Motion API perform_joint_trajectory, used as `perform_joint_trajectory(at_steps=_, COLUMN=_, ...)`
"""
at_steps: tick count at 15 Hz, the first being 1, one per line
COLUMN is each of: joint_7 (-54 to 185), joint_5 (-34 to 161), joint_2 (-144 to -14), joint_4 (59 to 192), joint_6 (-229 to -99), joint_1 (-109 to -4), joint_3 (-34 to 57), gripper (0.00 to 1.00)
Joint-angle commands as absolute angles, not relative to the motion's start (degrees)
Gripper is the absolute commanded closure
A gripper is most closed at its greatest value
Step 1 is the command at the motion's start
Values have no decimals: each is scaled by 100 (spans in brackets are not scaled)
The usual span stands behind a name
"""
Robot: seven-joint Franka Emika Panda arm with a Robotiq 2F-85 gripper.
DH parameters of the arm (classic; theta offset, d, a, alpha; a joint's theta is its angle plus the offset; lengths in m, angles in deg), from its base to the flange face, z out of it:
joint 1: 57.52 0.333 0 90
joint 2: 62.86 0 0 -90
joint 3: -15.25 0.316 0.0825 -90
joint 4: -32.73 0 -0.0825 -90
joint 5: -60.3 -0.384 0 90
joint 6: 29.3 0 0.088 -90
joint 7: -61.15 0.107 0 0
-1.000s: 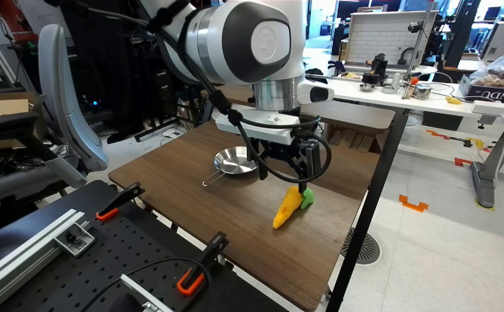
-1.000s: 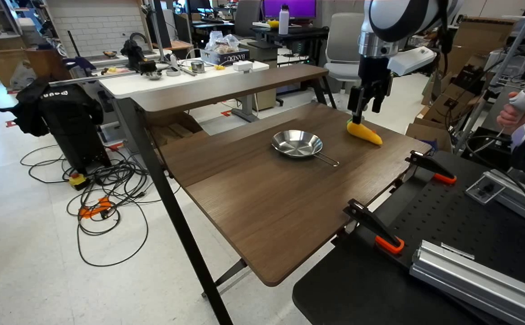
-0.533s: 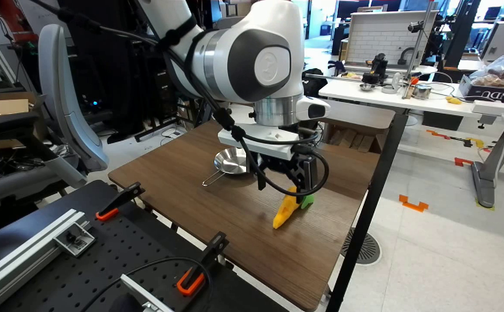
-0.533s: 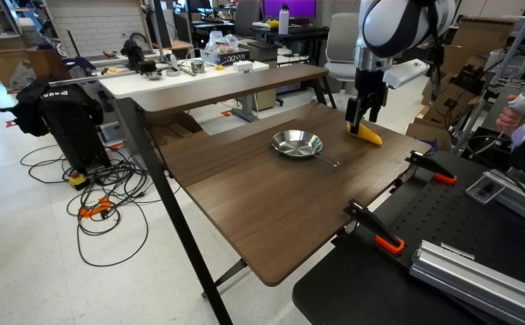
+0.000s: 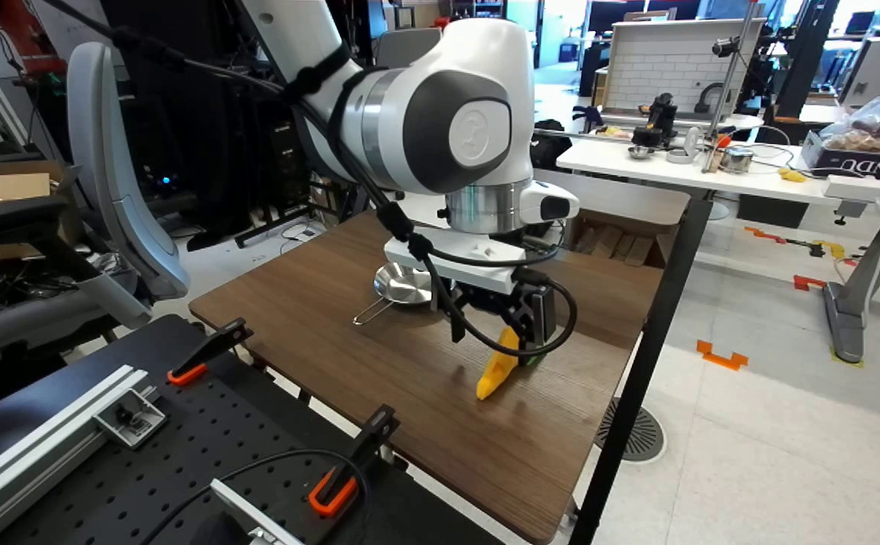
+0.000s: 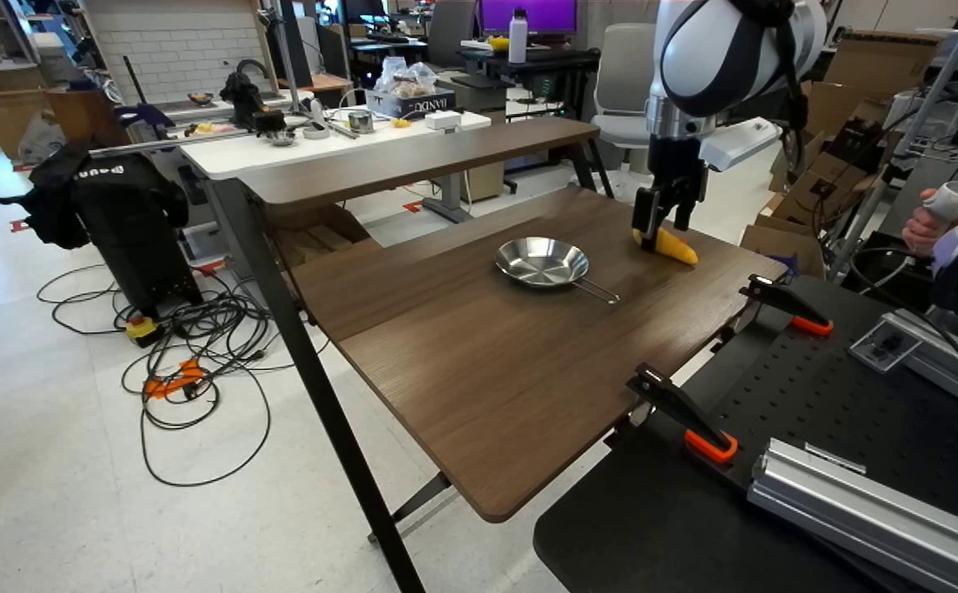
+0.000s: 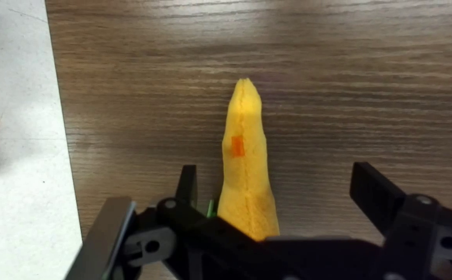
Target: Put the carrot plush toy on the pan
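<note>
Two clamps with orange pads sit along the edge of a dark board, nearest in both exterior views; a silver rail lies on the board.

Just past it comes the brown bench. Here lies the carrot, its tip roughly toward the board, an orange patch on its upper side. Of its green tuft the wrist view shows only a sliver beside one finger of the claw; whether they touch, I cannot tell. The claw is down at the carrot's wide end with its jaws spread well apart and has hold of nothing: the carrot lies between the fingers, nearer that one, with bench showing on both sides of it.

On the same bench the pan rests well apart from the carrot, its thin handle toward the board. In an exterior view the arm and claw hide part of its rim.

Beyond the bench stands a raised shelf, then a white desk bearing a box with clear bags on top. Past those are a grey chair, a pale bottle and, at the back, a purple screen.
</note>
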State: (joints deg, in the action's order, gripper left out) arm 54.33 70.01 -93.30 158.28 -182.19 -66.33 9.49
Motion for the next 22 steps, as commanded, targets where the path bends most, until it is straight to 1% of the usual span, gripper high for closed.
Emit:
perform_joint_trajectory(at_steps=1, joint_7=5218, joint_5=6904, joint_2=-9586, joint_4=15679, joint_6=-18439, joint_1=-6733, joint_3=987, gripper=0)
perform_joint_trajectory(at_steps=2, joint_7=5219, joint_5=6914, joint_2=-9609, joint_4=15679, joint_6=-18470, joint_1=-6733, joint_3=981, gripper=25)
perform_joint_trajectory(at_steps=3, joint_7=5206, joint_5=6909, joint_2=-9631, joint_4=15670, joint_6=-18483, joint_1=-6743, joint_3=989, gripper=28)
perform_joint_trajectory(at_steps=4, joint_7=5203, joint_5=6906, joint_2=-9654, joint_4=15660, joint_6=-18501, joint_1=-6747, joint_3=991, gripper=34)
perform_joint_trajectory(at_steps=5, joint_7=5205, joint_5=6911, joint_2=-9669, joint_4=15654, joint_6=-18523, joint_1=-6745, joint_3=989, gripper=44)
perform_joint_trajectory(at_steps=12, joint_7=5237, joint_5=6942, joint_2=-9505, joint_4=15752, joint_6=-18678, joint_1=-6689, joint_3=977, gripper=96)
perform_joint_trajectory(at_steps=14, joint_7=5257, joint_5=6956, joint_2=-9371, joint_4=15810, joint_6=-18753, joint_1=-6652, joint_3=976, gripper=100)
perform_joint_trajectory(at_steps=16, joint_7=5263, joint_5=6977, joint_2=-9222, joint_4=15864, joint_6=-18805, joint_1=-6598, joint_3=983, gripper=97)
perform_joint_trajectory(at_steps=18, joint_7=5276, joint_5=6980, joint_2=-9075, joint_4=15907, joint_6=-18824, joint_1=-6542, joint_3=1009, gripper=99)
perform_joint_trajectory(at_steps=19, joint_7=5275, joint_5=6975, joint_2=-8995, joint_4=15925, joint_6=-18815, joint_1=-6516, joint_3=1038, gripper=98)
perform_joint_trajectory(at_steps=22, joint_7=5282, joint_5=6956, joint_2=-8830, joint_4=15936, joint_6=-18777, joint_1=-6426, joint_3=1129, gripper=98)
